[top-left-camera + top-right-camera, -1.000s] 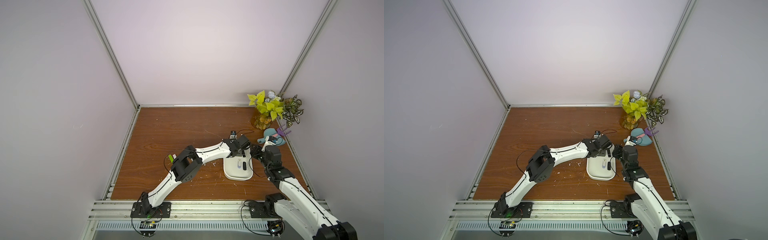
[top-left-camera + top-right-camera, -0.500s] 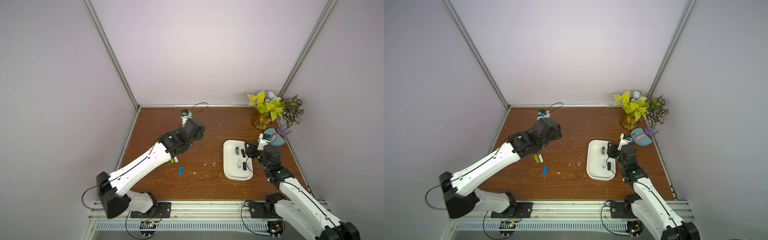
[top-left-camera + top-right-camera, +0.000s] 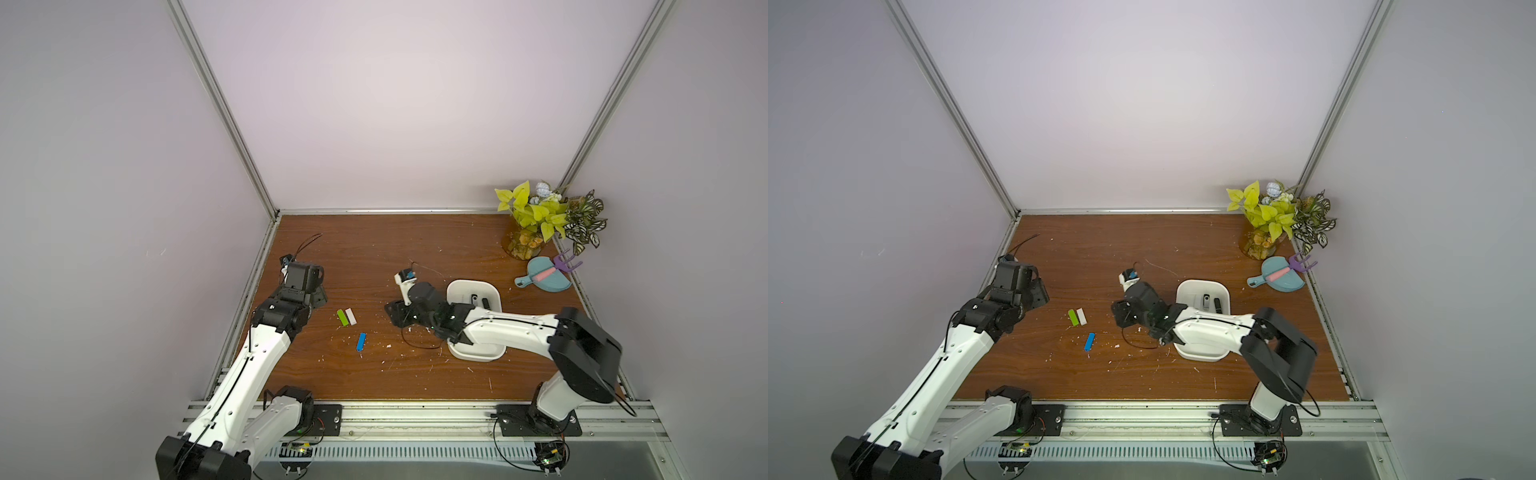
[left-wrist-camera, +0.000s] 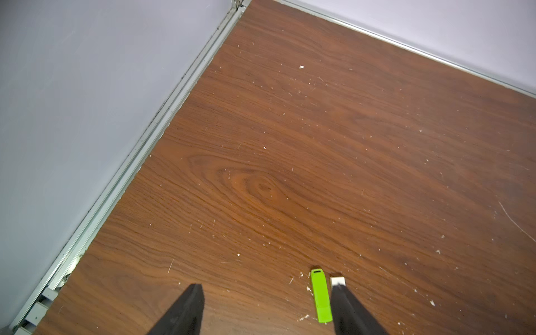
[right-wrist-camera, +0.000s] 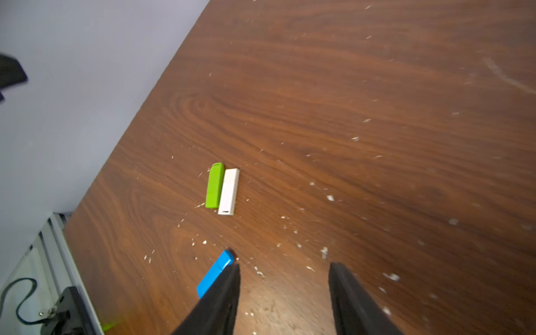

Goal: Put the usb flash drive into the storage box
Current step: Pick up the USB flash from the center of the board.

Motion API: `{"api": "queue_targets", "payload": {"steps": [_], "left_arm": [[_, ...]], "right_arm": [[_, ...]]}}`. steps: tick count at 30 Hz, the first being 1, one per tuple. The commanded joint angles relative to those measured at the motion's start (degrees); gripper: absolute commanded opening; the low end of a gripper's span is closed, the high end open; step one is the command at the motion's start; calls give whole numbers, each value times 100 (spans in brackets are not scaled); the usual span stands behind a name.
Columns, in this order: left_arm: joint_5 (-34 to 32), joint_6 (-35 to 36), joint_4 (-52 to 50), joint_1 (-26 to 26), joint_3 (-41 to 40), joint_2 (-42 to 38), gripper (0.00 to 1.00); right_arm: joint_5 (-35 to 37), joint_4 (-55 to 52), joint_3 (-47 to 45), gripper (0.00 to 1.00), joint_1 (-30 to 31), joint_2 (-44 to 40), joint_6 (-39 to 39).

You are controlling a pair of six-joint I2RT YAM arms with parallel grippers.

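Both grippers part-open, nothing held: right gripper (image 5: 284,265) hovers over the bench (image 3: 395,249) well to the right of the blue drive (image 5: 216,274); left gripper (image 4: 266,287) is by the green drive (image 4: 320,295) and white drive (image 5: 229,191), which lie touching, side by side. All three drives are on the bench, apart from the box (image 3: 453,291); two dark drives (image 3: 1206,301) lie in it.

Risks:
- Right gripper sits off-centre. It is still high and clear of the blue drive, so closing here would pinch nothing.
- Green/white pair — jaws may take both, or skid one away.
- Both arms face the same patch; collision possible.
- Right forearm lies over the box — a swing back could knock it.
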Motion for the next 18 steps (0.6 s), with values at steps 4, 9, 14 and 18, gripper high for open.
{"api": "queue_targets", "payload": {"steps": [4,9,14,18], "left_arm": [[253,174,25,165,13,41,69],[184,159,23,165,-26,-24,69],[122,123,20,163,-40,-81,69],[120,120,20,171,-65,-127,69]], "right_arm": [[128,313,1066,57,319,1138,-458],[112,-25,1953,58,428,1866,-620],[155,-459,2583,57,425,2389,-668],[198,-747,2878,52,453,2683,-758]]}}
